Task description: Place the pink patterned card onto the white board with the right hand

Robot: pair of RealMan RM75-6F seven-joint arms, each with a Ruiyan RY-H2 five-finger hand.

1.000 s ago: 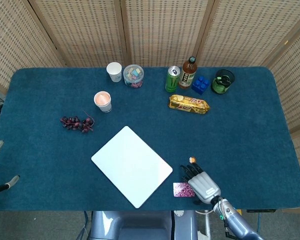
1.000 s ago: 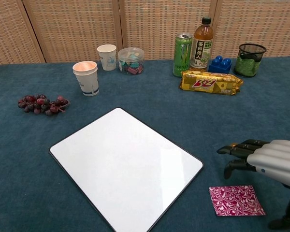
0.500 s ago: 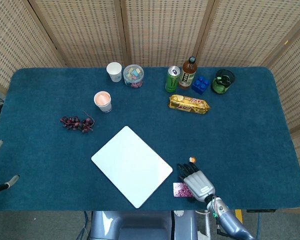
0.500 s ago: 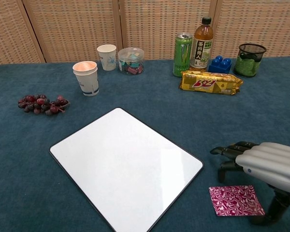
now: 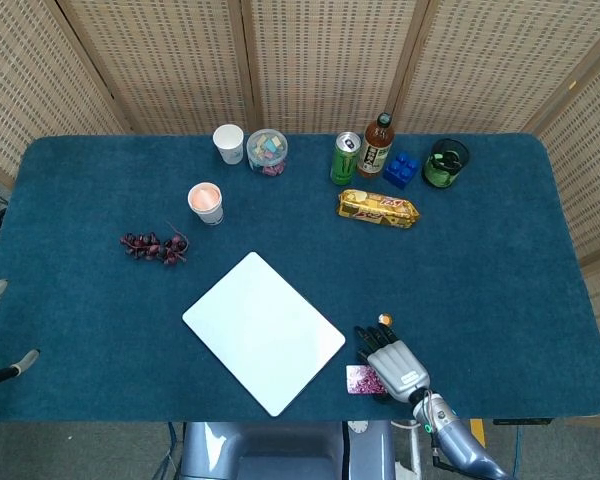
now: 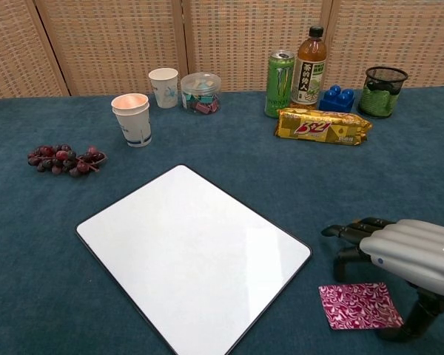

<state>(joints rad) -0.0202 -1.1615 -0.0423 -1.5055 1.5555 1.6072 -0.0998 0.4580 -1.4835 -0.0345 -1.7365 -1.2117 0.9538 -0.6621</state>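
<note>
The pink patterned card [image 6: 357, 305] is lying flat on the blue cloth near the table's front edge, just off the white board's [image 6: 185, 251] right corner and not touching it. In the chest view it is clearly oblong, its longer side running left to right and tilting a little, so its corners are pointing roughly toward the board and toward the arm. The right hand [image 6: 403, 248] is hovering palm-down just above and behind the card, fingers [image 6: 348, 231] stretched forward and a little apart, holding nothing, while its thumb is reaching down beside the card's right edge; whether it is touching the card I cannot tell. The left hand is appearing only at the far left edge of the head view.

Compared with a second ago, the hand is sitting lower and further toward the board, and the card is lying where it was.

The table [image 5: 500, 260] is wearing a dark teal carpet-like cover, and woven wicker screens [image 5: 320, 60] are standing behind it. Along the back, cups [image 6: 138, 109], a drink can [image 6: 280, 73], a bottle [image 6: 310, 66] and a snack pack [image 6: 324, 126] are standing well apart from the card
</note>
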